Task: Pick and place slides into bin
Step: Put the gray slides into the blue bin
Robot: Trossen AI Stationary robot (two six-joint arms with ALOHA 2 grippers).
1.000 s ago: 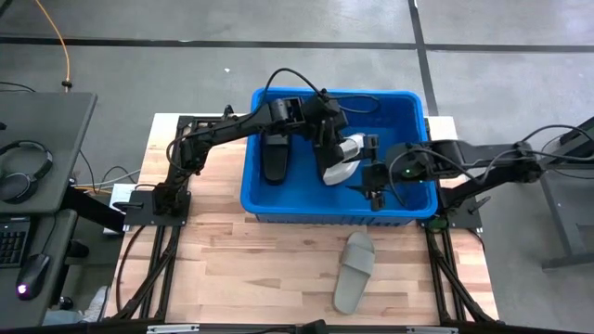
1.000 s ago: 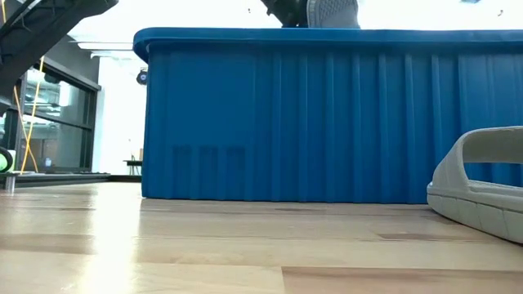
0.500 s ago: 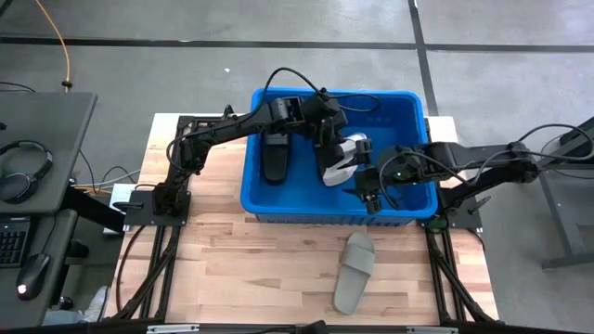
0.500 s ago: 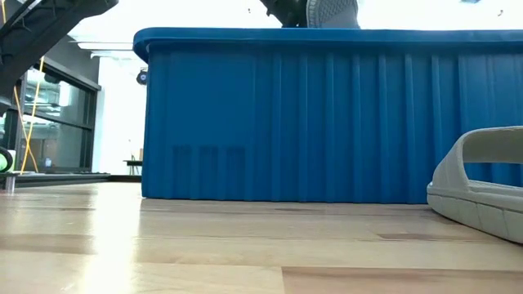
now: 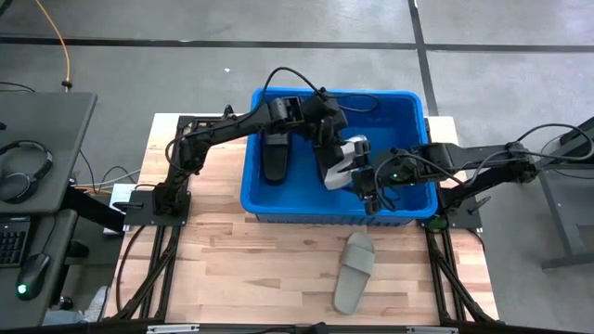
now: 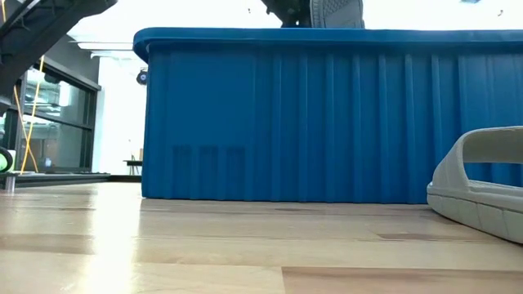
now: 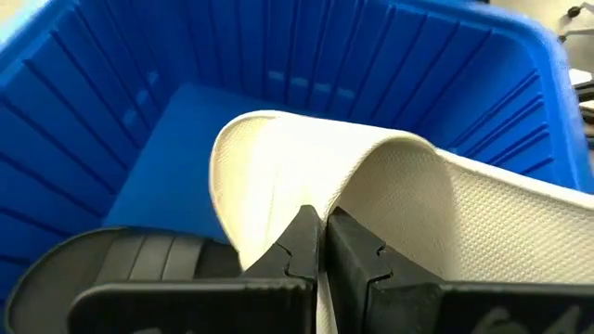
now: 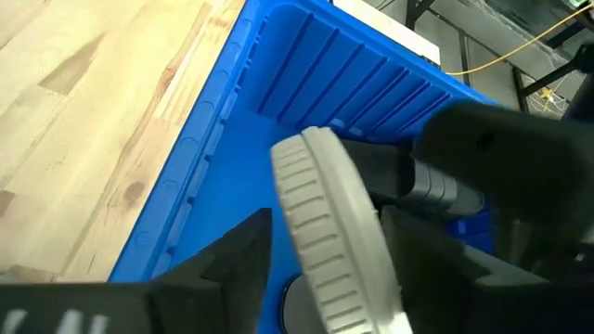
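Note:
The blue bin [image 5: 252,197] stands on the wooden table; a black slide [image 5: 276,158] lies flat on its floor. My left gripper [image 5: 327,139] reaches into the bin from the left and is shut on a light grey slide [image 5: 345,160], whose end pokes above the bin's rim [image 6: 335,11]. My right gripper [image 5: 365,186] comes in from the right, open, its fingers [image 8: 237,260] standing on either side of that slide's ribbed sole edge [image 8: 325,213]; whether they touch it, I cannot tell. A second grey slide [image 5: 355,272] lies sole-down on the table in front of the bin. My left gripper pinches the grey slide between its two shut fingers at an edge beside the strap's arch [image 7: 306,199]; the fingers themselves hide the exact spot. The slide is lifted off the bin's floor and turned on its side, its far end toward my right gripper.
The bin's ribbed walls [image 8: 306,65] close in around both grippers. Bare tabletop [image 5: 232,269] lies in front of the bin. A desk with headphones [image 5: 23,172] stands off the table's left.
My right gripper has edged toward the table's left, closer to the held grey slide, so that the slide's end now sits between its fingers. The left gripper and the slide have stayed where they were.

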